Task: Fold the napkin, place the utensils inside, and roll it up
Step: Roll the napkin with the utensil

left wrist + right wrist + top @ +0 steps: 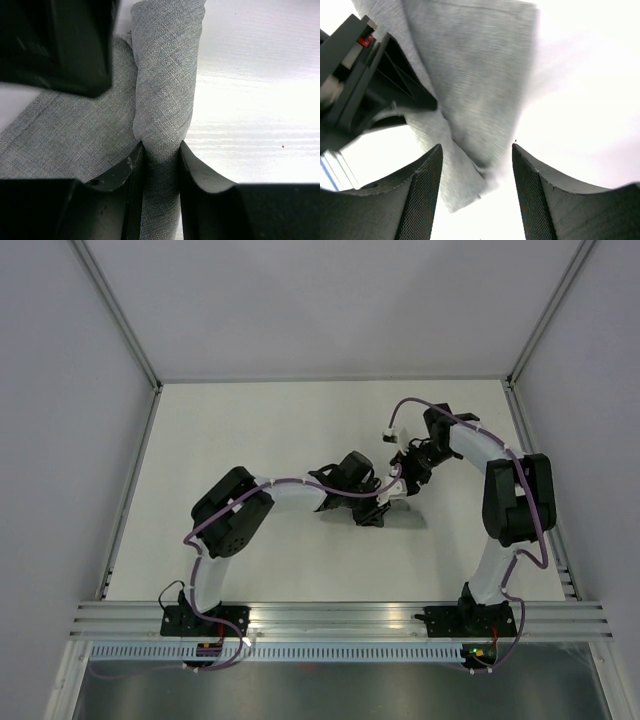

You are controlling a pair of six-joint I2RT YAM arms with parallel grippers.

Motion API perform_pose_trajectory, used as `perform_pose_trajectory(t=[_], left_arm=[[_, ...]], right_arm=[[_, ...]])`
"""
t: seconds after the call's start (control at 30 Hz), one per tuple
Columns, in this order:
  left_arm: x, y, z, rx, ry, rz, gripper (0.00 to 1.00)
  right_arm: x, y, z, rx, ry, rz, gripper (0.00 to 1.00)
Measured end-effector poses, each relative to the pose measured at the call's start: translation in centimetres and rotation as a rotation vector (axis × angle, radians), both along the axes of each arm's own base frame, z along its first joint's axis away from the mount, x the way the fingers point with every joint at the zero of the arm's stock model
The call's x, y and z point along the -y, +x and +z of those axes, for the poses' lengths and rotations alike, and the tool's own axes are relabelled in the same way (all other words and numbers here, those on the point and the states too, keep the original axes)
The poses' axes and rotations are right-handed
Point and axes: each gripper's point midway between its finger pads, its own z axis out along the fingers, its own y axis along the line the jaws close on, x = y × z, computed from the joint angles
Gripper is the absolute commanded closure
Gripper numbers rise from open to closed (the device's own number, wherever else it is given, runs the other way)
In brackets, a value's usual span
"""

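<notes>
The left gripper (160,150) clamps the rolled napkin (167,75) on the table (300,430), the roll's long axis running straight away from its grip; farther off, the right gripper (476,150) hangs over the napkin's loose flap, jaws spread, holding nothing

light bright, even | table (250,75) glare | right wrist view motion-blurred | shadows soft

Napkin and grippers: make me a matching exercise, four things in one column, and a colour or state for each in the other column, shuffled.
Column one:
1. napkin
2. left gripper
3. right gripper
4. table

Column two:
A. white
B. open, fingers wide apart
C. grey, partly rolled
D. clamped on the rolled part

Pairs: 1-C, 2-D, 3-B, 4-A
</notes>
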Motion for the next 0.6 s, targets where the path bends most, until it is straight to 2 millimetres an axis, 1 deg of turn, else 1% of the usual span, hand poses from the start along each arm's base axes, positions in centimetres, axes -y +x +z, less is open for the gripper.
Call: perform_pose_trajectory(t=[0.07, 0.13, 0.2, 0.27, 0.43, 0.5, 0.6], left_arm=[[0.0, 0.0, 0.0, -0.024, -0.005, -0.002, 0.95], [0.0, 0.1, 0.1, -0.053, -0.013, -0.005, 0.95], [-0.1, 0.2, 0.0, -0.083, -0.020, -0.008, 0.95], [-0.1, 0.3, 0.0, -0.117, -0.024, -0.011, 0.95], [-0.2, 0.5, 0.1, -0.227, -0.033, -0.029, 0.94], [-0.2, 0.5, 0.1, -0.263, -0.037, -0.034, 0.94], [-0.3, 0.6, 0.1, -0.308, -0.043, -0.039, 0.94]], right_arm=[[0.7, 0.6, 0.8, 0.042, 0.006, -0.031, 0.37], [1.9, 1.1, 1.7, 0.090, 0.010, -0.075, 0.36], [2.9, 1.0, 2.6, 0.140, 0.010, -0.108, 0.36], [3.5, 0.6, 3.5, 0.206, 0.012, -0.132, 0.35], [3.8, -1.2, 5.4, 0.370, 0.019, -0.129, 0.31], [3.8, -2.0, 5.7, 0.425, 0.017, -0.116, 0.31], [3.6, -3.2, 5.3, 0.499, -0.007, -0.081, 0.31]])
